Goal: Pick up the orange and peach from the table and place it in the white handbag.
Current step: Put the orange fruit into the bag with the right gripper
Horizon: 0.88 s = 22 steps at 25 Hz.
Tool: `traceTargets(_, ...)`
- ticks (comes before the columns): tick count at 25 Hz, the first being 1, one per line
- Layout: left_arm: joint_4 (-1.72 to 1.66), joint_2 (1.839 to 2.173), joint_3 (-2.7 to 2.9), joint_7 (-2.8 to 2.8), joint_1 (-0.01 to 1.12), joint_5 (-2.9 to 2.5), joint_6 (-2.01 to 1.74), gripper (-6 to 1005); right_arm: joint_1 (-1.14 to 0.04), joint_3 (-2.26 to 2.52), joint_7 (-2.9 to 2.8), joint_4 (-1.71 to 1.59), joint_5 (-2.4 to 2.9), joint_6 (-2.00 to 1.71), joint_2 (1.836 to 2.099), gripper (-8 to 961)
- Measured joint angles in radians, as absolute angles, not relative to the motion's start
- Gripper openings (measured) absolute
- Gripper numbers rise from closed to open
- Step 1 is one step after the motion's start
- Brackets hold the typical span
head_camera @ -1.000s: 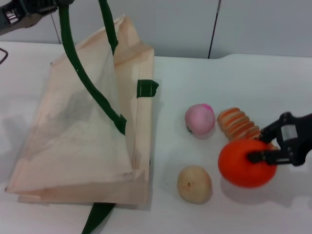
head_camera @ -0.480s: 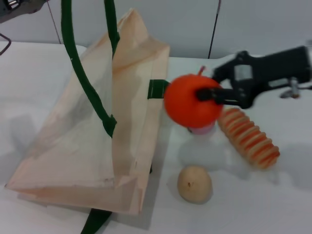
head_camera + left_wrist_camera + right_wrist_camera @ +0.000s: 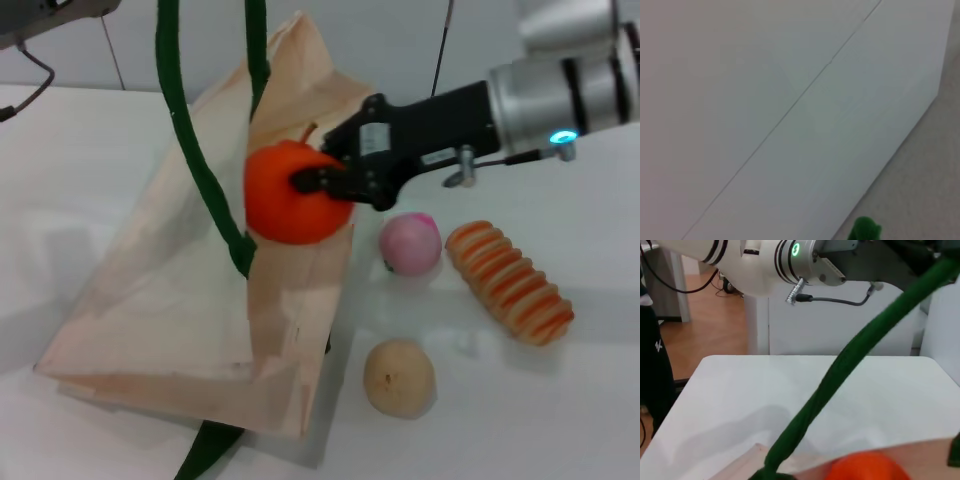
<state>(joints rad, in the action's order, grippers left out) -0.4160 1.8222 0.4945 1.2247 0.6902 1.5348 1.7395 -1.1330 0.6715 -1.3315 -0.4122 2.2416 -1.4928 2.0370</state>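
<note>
**Listener:** What is on the far left?

**Me:** My left gripper (image 3: 45,18) sits high at the top corner. The white handbag (image 3: 160,300)'s dark green straps (image 3: 185,150) rise toward it; I cannot tell whether its fingers are apart or together.

**Listener:** And toward the middle?

**Me:** My right gripper (image 3: 318,178) is clamped on the orange (image 3: 290,195), held in the air over the bag's raised edge.

**Listener:** And to the right?

**Me:** The peach (image 3: 409,244) rests on the white table (image 3: 560,400), just beside the bag. A beige ball (image 3: 399,377) lies nearer me, and a striped ridged roll (image 3: 508,281) farther right.
</note>
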Motion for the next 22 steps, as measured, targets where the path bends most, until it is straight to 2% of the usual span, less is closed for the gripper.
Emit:
traceTargets(7,-0.411,1.834,0.496,1.233,0.720,1.527,1.734,131,-1.224,0.678,-1.290,-0.260,2.242,-1.305,2.038,74)
traceTargets(22,-0.374,1.839,0.508,1.258,0.757,1.527,1.737,130,-1.268,0.691,-1.256,-0.159,2.210,-1.048,2.045,56)
